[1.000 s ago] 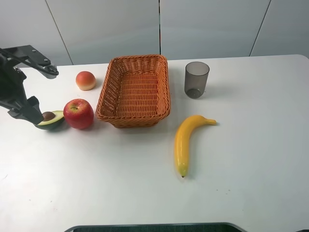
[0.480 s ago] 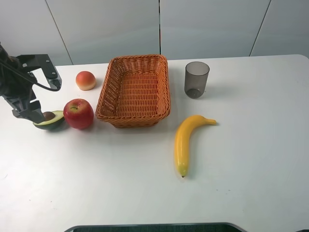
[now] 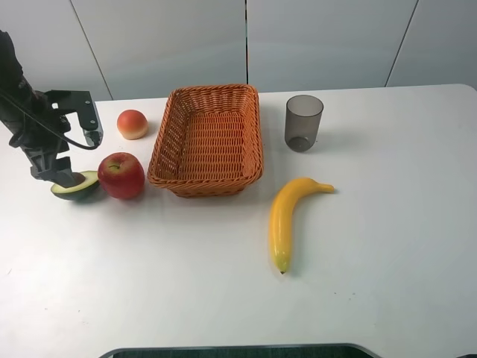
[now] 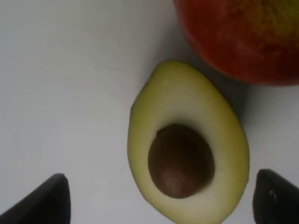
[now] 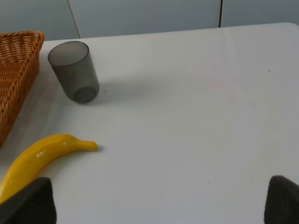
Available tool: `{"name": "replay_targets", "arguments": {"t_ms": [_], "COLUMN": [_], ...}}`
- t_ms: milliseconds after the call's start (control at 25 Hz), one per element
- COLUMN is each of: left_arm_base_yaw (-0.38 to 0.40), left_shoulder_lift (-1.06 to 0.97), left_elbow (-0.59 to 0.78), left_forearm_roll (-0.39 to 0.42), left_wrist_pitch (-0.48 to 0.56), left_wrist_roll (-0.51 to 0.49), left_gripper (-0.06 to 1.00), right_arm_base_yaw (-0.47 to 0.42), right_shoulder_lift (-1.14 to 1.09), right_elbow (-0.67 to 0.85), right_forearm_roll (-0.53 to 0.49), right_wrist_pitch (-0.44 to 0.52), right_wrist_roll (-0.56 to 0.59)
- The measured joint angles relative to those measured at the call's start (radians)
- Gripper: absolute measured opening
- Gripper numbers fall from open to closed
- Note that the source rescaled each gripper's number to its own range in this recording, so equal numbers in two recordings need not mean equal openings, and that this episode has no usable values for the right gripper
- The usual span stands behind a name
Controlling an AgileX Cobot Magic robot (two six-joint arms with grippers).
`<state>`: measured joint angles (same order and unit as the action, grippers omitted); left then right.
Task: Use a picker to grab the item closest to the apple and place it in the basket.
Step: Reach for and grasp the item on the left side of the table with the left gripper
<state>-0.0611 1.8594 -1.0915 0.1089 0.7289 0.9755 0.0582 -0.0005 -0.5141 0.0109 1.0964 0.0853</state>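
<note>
"Where does the target sit on your feed?"

"I see the avocado half point(image 3: 77, 185) lying cut side up on the white surface point(image 3: 387, 246), brown pit showing. It is just beside the red apple point(image 3: 121, 175), on the side away from the basket point(image 3: 168, 142). I can't tell whether the two fruits actually touch. The basket itself is right next to the apple on its other side, and I see nothing in it."

"And the left jaws?"

"Spread wide. My left wrist camera looks straight down on the avocado, with one dark fingertip point(image 4: 46, 200) on each side of it and white surface between each tip and the skin. They hold nothing. From the high camera the left arm point(image 3: 37, 134) stands over the avocado's outer end, low, close to the surface."

"Right side?"

"I only see the right jaws through their own wrist camera. The two tips are far apart at the frame's corners, with nothing between them. That view looks over the yellow banana point(image 5: 42, 156), the grey cup point(image 5: 74, 71) standing upright, and one corner of the basket."

"Anything else near the apple?"

"A small peach-coloured fruit point(image 3: 132, 124) behind it, farther off than the avocado."
</note>
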Motion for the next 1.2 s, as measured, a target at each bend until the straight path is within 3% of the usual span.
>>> {"name": "replay_targets", "arguments": {"t_ms": [320, 1200], "left_arm_base_yaw": [0.0, 0.0], "left_shoulder_lift": [0.022, 0.136], "left_elbow": [0.0, 0.0], "left_forearm_roll": [-0.006, -0.018], "left_wrist_pitch": [-0.005, -0.089], "left_wrist_roll": [0.1, 0.108], "left_gripper": [1.0, 1.0], "right_arm_base_yaw": [0.0, 0.0], "right_shoulder_lift": [0.0, 0.0], "right_elbow": [0.0, 0.0], "right_forearm_roll": [0.0, 0.0], "right_wrist_pitch": [0.0, 0.0], "right_wrist_roll": [0.0, 0.0]}}
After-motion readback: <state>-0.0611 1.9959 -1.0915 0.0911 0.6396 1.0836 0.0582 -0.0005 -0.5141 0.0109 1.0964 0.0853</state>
